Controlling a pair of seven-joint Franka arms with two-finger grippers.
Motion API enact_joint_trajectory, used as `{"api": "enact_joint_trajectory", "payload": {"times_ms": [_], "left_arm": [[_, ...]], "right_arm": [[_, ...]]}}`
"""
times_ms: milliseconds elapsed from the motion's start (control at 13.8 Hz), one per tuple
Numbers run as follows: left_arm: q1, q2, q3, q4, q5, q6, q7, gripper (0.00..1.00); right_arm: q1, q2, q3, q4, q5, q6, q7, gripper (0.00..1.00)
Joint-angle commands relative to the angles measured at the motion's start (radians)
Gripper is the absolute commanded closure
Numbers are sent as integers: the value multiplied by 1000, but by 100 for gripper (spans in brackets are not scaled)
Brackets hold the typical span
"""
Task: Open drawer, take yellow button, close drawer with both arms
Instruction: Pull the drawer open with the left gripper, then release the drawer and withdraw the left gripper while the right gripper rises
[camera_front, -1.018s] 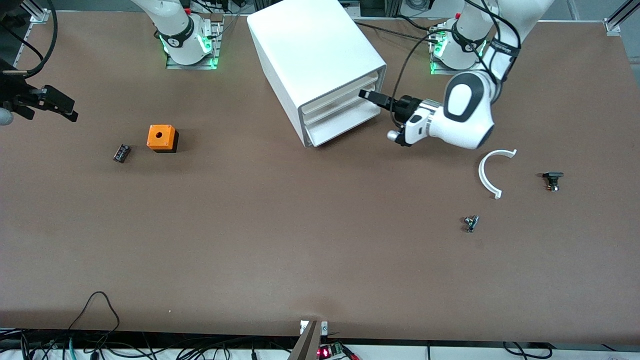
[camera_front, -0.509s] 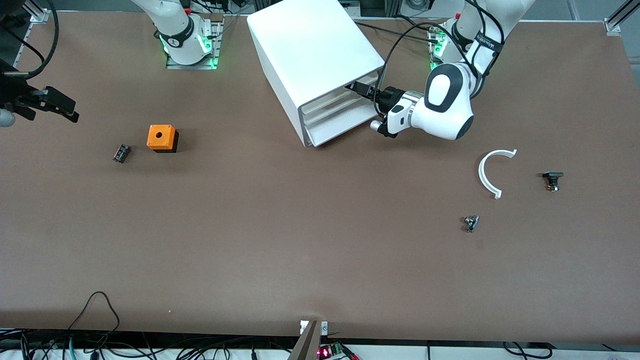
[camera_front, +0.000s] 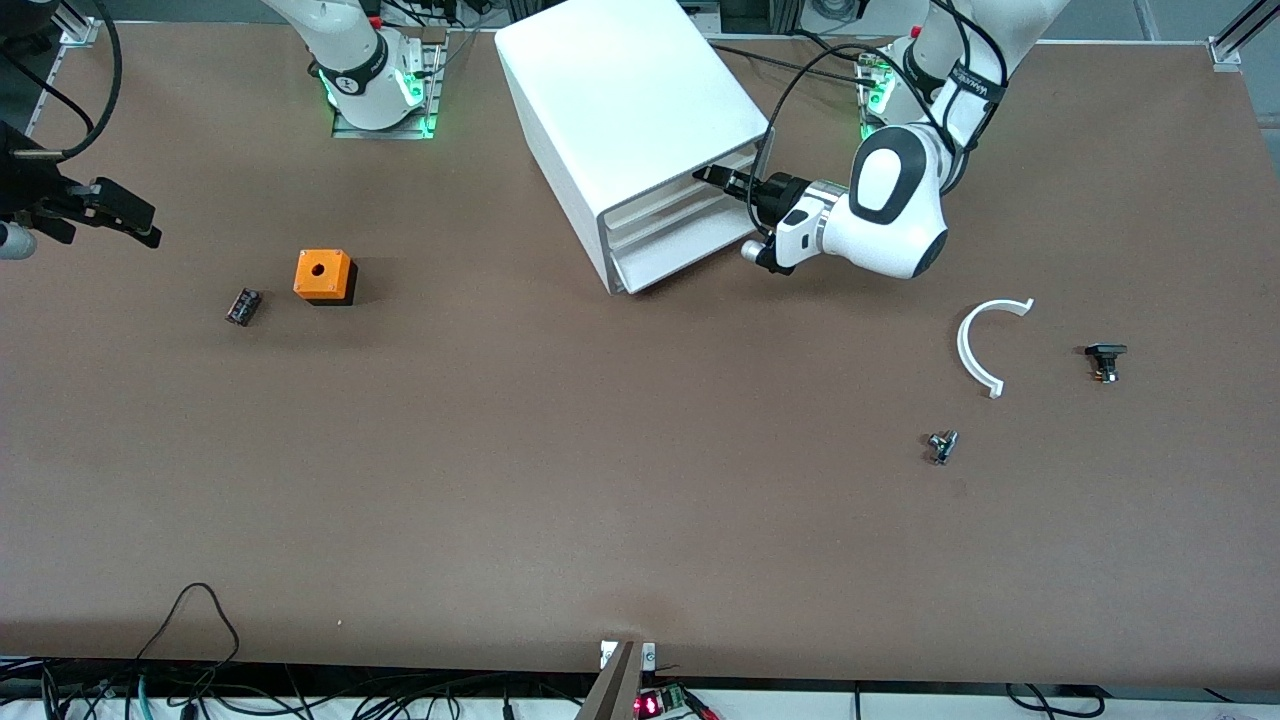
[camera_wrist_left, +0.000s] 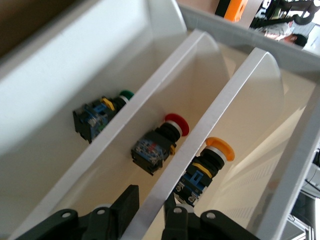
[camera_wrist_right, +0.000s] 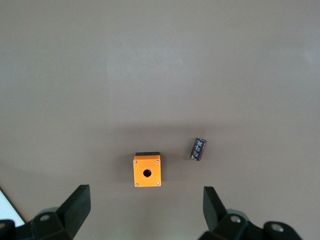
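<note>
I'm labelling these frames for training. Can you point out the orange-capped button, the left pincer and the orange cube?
button (camera_wrist_left: 220, 149), left wrist view, on its orange-yellow cap.
left pincer (camera_wrist_left: 150, 210), left wrist view, midway between the fingertips, shut on a drawer front.
orange cube (camera_front: 323, 273), front view, top face.

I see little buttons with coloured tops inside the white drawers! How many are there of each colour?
Push-button with a round green cap: 1
Push-button with a round red cap: 1
Push-button with a round orange-yellow cap: 1
Total: 3
</note>
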Motion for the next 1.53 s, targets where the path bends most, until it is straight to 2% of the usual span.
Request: {"api": "enact_joint_trajectory", "payload": {"times_ms": [0,145,218,291,364,436,655,727,873,1018,1164,1309,1455], "left_arm": [[8,-10,102,-7,11,86,12,100],[8,-10,168,25,35,90,14,100],[9,-8,188,51,84,106,14,100],[11,-10,204,80,127,125,6,74],[15,-14,210,83,132,126,3,7],[25,-24,211,91,132,125,-2,0],[29,-44,236,129,161,129,0,0],[32,-54,263,155,219,129,1,0],[40,-83,323,242,412,129,1,0],[54,-105,388,334,519,129,0,0],[66,-137,409,371,625,114,4,0],[72,-183,419,437,838,-5,-11,0],[74,-214,422,517,990,-149,-131,0]], "right_arm": [[-7,1,10,0,1,-8,-3,0],[-6,3,10,0,-1,-5,0,0],[-6,3,10,0,-1,-3,0,0],[-6,3,10,0,-1,-3,0,0],[-6,3,10,0,1,-4,0,0],[-6,3,10,0,-1,-8,0,0],[-7,3,9,-3,1,-12,-18,0],[-10,3,7,-4,1,-21,-18,0],[-13,12,6,-3,-1,-28,-6,0],[-15,12,4,-1,-1,-32,-1,0],[-13,17,6,0,2,-17,0,0],[-7,29,7,0,-4,0,-1,0],[-4,44,10,-1,-1,21,0,0]]}}
